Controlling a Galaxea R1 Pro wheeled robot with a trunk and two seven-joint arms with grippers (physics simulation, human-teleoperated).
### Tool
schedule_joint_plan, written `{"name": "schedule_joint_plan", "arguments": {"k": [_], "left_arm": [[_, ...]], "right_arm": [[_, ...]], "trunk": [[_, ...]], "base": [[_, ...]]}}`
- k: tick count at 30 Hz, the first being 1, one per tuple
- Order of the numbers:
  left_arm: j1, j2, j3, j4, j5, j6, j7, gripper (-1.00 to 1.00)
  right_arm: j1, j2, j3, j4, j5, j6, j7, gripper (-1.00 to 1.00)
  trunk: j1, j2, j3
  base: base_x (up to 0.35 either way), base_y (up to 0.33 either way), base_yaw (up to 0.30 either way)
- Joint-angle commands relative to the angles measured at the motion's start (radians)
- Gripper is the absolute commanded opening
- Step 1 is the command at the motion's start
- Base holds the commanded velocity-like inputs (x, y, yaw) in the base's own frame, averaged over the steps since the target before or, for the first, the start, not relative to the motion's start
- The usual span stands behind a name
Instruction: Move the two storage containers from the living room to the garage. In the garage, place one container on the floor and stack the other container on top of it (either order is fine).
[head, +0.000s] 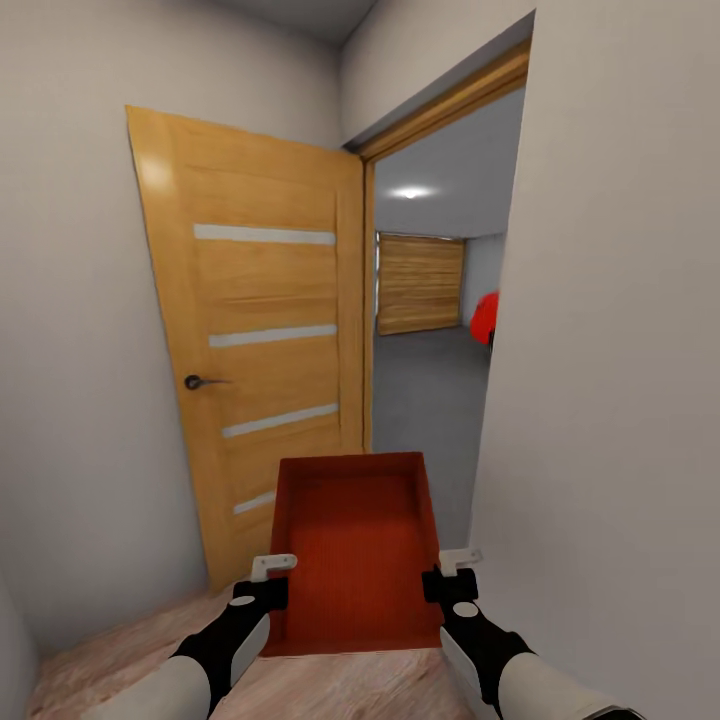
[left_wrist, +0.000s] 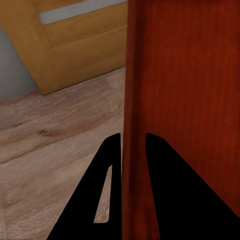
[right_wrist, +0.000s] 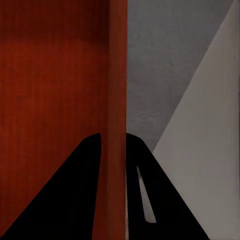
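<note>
Item: one storage container (head: 358, 555), red-orange, rectangular, low thin walls, flat bottom, interior bare. Location: carried clear of the floor, between the two arms, in front of the robot at the doorway to the garage (head: 430, 390).

Left gripper (head: 268, 578): jaws clamped on the container's left side wall; the left wrist view shows one black finger (left_wrist: 107, 200) outside the wall and the other inside, with the wall (left_wrist: 134, 150) between them.

Right gripper (head: 455, 573): jaws clamped on the right side wall; the right wrist view shows the wall (right_wrist: 117, 125) held between two black fingers (right_wrist: 145, 195).

Surroundings: light wood plank floor (head: 120, 650) beneath the arms. Wooden door (head: 255, 350), four pale horizontal strips, dark lever handle (head: 200, 382), swung open against the left wall. White wall (head: 610, 400) near on the right. Beyond the frame: dark grey concrete floor (head: 425, 400), slatted wooden garage door (head: 420, 283) at the far end, ceiling light (head: 412, 192), edge of a red car (head: 486, 318) at the right.
</note>
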Motion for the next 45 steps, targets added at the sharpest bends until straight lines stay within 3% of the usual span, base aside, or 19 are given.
{"name": "schedule_joint_plan", "arguments": {"k": [1,7,20,35,45], "left_arm": [[0.0,0.028,0.051,-0.006,-0.011,-0.05,0.045,-1.0],[0.0,0.028,0.05,-0.006,-0.011,-0.05,0.045,-1.0],[0.0,0.028,0.05,-0.006,-0.011,-0.05,0.045,-1.0],[0.0,0.028,0.05,-0.005,-0.01,-0.05,0.045,-1.0],[0.0,0.029,0.05,-0.004,-0.01,-0.045,0.045,-1.0]], "right_arm": [[-0.001,0.0,-0.042,0.003,-0.093,-0.008,-0.021,-1.0],[-0.001,0.0,-0.042,0.003,-0.093,-0.008,-0.021,-1.0],[-0.001,0.0,-0.042,0.003,-0.093,-0.01,-0.022,-1.0],[-0.001,0.001,-0.042,0.005,-0.093,-0.01,-0.021,-1.0],[-0.001,0.001,-0.042,0.005,-0.093,-0.008,-0.021,-1.0]], "trunk": [[0.001,-0.001,-0.002],[0.001,-0.001,-0.002],[0.001,-0.001,-0.002],[0.001,-0.001,-0.002],[0.001,-0.001,-0.002]], "base": [[0.299,0.193,-0.284],[0.299,0.193,-0.234],[0.299,0.193,-0.036],[0.299,0.193,-0.267],[0.293,0.212,-0.131]]}}
